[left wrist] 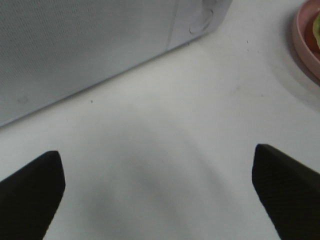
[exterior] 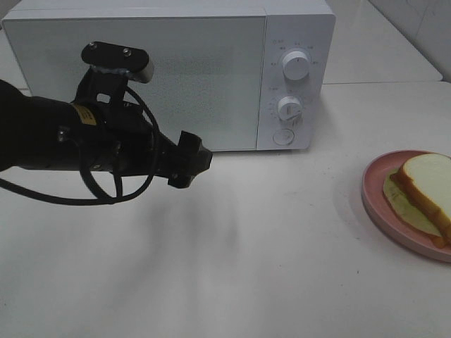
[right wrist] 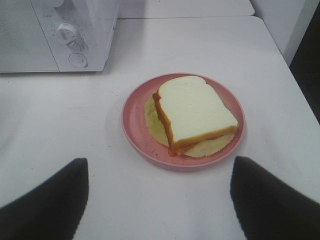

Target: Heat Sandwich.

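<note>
The sandwich point(exterior: 428, 184), white bread with an orange-red layer and pale yellow-green filling, lies on a round pink plate point(exterior: 375, 191) at the table's right edge. The white microwave point(exterior: 141, 77) stands at the back with its door shut. My left gripper point(exterior: 193, 160) hovers in front of the door, open and empty; in the left wrist view point(left wrist: 160, 195) its fingers stand wide apart over bare table. My right gripper point(right wrist: 160, 200) is open and empty, just short of the sandwich point(right wrist: 195, 111) and plate point(right wrist: 134, 125). The right arm is out of the high view.
The microwave has two knobs point(exterior: 296, 65) and a round door button point(exterior: 282, 136) on its right panel. The table's right edge point(right wrist: 300, 90) runs close to the plate. A second table surface lies behind the microwave.
</note>
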Robot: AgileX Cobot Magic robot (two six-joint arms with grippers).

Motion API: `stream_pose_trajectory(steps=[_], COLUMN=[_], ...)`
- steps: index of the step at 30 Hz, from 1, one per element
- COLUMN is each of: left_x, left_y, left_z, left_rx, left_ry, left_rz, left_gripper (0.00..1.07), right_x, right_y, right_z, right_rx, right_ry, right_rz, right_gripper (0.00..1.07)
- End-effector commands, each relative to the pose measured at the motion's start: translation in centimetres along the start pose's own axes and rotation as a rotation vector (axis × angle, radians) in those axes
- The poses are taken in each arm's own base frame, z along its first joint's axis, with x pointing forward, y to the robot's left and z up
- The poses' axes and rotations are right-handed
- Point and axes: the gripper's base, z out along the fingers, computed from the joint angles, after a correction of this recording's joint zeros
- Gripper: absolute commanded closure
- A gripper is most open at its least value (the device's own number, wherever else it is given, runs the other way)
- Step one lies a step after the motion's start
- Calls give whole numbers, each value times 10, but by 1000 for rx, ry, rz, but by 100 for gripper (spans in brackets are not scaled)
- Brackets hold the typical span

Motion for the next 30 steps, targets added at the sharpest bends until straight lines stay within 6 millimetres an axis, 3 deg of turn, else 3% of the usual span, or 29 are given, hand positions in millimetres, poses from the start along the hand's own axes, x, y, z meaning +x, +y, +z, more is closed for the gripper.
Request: stream_pose_trajectory(steps=[1,13,20,26,30], left_x=[5,3,-9,-16,-20], left_y=[-5,-11,6,11,33], left_z=[-13,-44,-65,-73,-87], left_rx=[44,81,-143,-182,-153], left_ry=[104,357,567,623,611], left_rz=[19,21,57,102,0], left_gripper=[10,10,10,10,10], right_x=[1,1,1,1,1], right_y=[0,0,0,0,0], right_z=[-2,-2,-2,-2,-2], right_rx=[4,4,4,4,4], right_ry=[-37,-37,-37,-37,-37], right_rz=[0,-1,-1,-1,-1], right_gripper=[31,31,31,31,31])
